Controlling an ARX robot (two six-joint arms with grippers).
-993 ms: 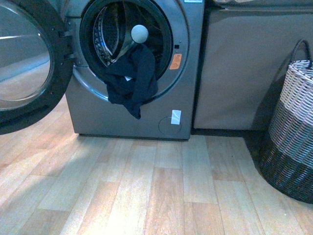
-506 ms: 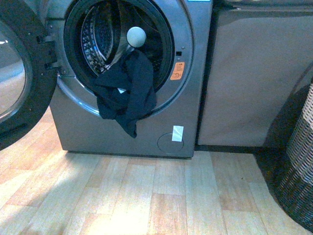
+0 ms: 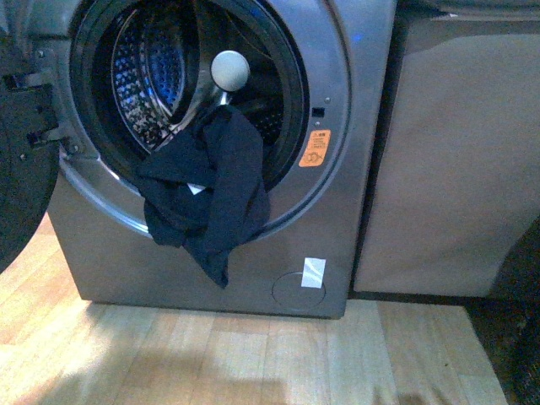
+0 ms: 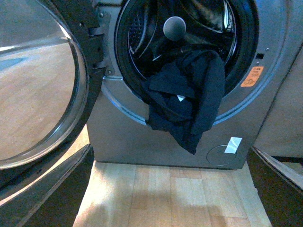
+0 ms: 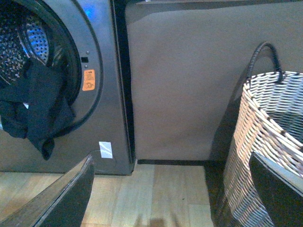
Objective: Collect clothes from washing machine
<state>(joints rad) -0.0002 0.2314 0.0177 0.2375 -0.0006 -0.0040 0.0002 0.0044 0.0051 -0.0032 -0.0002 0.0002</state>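
Logging clothes (image 3: 207,190) as hanging half out of the washing machine (image 3: 354,169): upper part lying inside the mouth of the drum (image 3: 148,76), lower folds spilling over the near lip of the opening and dangling down the grey front, white tag (image 3: 196,189) showing in the middle. Judging the drape to be limp fabric sagging under its own weight, with nothing visibly pinning it. Noting a pale ball (image 3: 229,69) just above the bundle, touching or nearly so; not managing to tell which. Seeing the glass door (image 4: 38,90) standing wide open to the left, leaving the mouth unobstructed. Reading the left gripper (image 4: 171,156) as spread wide with nothing between its fingers, facing the garment squarely. Reading the right gripper (image 5: 171,158) as likewise apart and empty, pointing further right toward the grey cabinet (image 5: 180,85) and the woven basket (image 5: 270,137) at far right. Judging the task as barely begun: garment not yet grasped. Rating the left arm as better placed for a pinch on the hanging fold, and the basket as the likely drop point — soft cloth possibly catching on the lip while coming out.
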